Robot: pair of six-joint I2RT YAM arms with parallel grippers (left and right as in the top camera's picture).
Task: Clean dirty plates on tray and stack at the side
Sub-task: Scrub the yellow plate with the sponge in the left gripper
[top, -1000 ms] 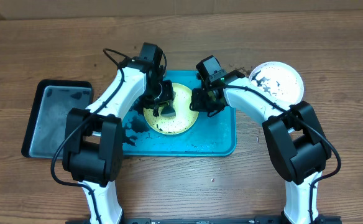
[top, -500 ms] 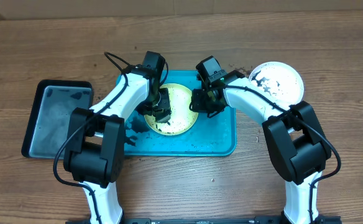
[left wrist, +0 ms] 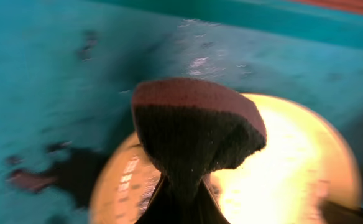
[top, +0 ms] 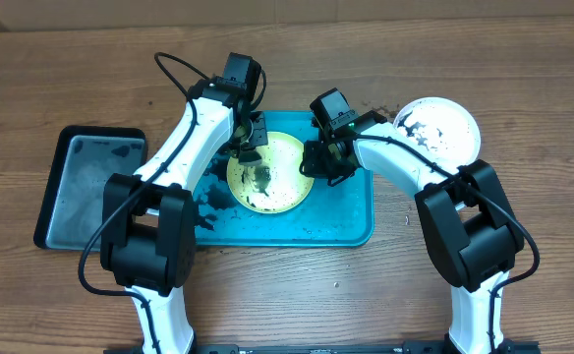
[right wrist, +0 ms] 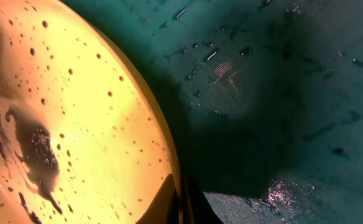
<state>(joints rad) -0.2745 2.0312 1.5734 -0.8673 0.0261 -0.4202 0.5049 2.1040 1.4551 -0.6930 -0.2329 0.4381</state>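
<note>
**A:** Where's the plate being worked on?

**B:** The yellow-green plate (top: pixel 267 175) lies flat in the turquoise tray (top: pixel 351 221), towards its back left. A dark smear sits near the plate's centre, with fine specks all over. The white plate (top: pixel 444 128) is out on the bench (top: pixel 523 79) to the right, also speckled. The black tray (top: pixel 90 187) is off to the left.

**A:** End effectors?

**B:** The left end effector (top: pixel 251 147) is clamped on a dark sponge (left wrist: pixel 194 134), hanging over the plate's back-left edge. The right end effector (top: pixel 316 169) sits at the plate's right rim. In the wrist view its fingers look closed down onto that rim, pinning it.

**A:** How will the plate handle?

**B:** I'd say light, stiff plastic that won't break. It's wet, and the tray floor is wet too, so it will probably skate under any sideways scrubbing.

**A:** Best place to hold it?

**B:** The raised rim, pinched top and bottom opposite the sponge. The flat middle offers no purchase, and a shallow bite could let the rim slip out.
</note>
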